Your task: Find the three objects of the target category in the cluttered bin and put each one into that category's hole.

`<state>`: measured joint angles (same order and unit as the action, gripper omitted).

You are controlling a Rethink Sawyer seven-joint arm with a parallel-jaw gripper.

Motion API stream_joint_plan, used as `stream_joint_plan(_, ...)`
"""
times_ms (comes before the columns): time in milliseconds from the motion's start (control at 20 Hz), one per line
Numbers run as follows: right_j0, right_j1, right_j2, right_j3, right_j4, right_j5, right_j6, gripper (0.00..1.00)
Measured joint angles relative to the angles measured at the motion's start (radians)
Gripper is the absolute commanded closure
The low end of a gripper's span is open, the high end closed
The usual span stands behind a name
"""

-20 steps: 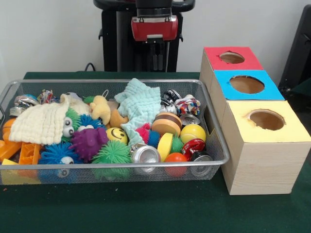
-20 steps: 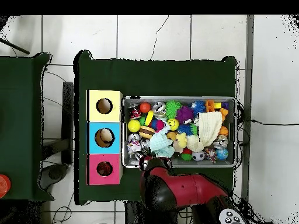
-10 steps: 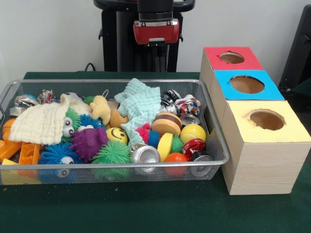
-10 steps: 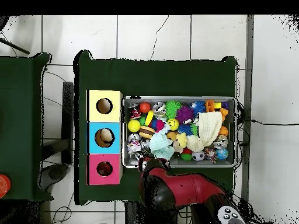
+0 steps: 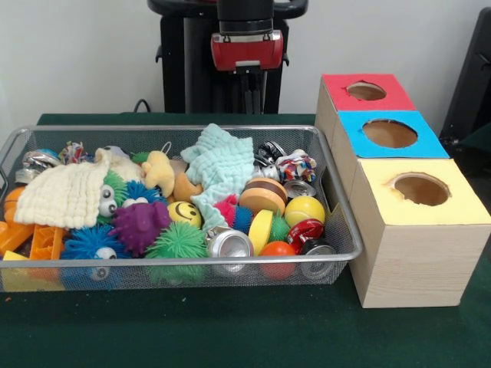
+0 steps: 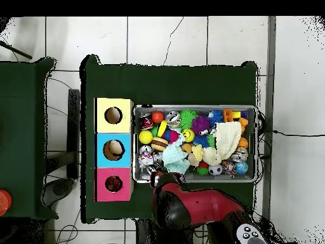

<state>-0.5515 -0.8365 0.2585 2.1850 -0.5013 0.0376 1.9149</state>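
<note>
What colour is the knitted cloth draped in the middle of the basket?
Pale mint green cloth, clearest in the front view.

The wire mesh bin (image 5: 337,230) sits long and shallow on the green surface, heaped with toys, just left of the row of wooden boxes. A pale yellow plush animal (image 5: 159,172) lies near the middle toward the far wall, with a tan plush animal (image 5: 186,188) touching its right side, both beside the light green knitted cloth. The red-topped box (image 5: 337,86) is the farthest of the three; its round hole (image 5: 366,90) faces upward, unobstructed.
</note>
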Motion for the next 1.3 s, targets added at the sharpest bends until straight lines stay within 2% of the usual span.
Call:
stream_joint_plan(500,-0.003,0.024,0.001,0.0,0.0,0.0,0.0,1.0)
stream_joint_plan(1000,-0.054,0.13,0.007,-0.03,-0.01,0.0,0.0,1.0)
stream_joint_plan(1300,-0.08,0.204,0.016,-0.082,-0.055,0.0,0.0,1.0)
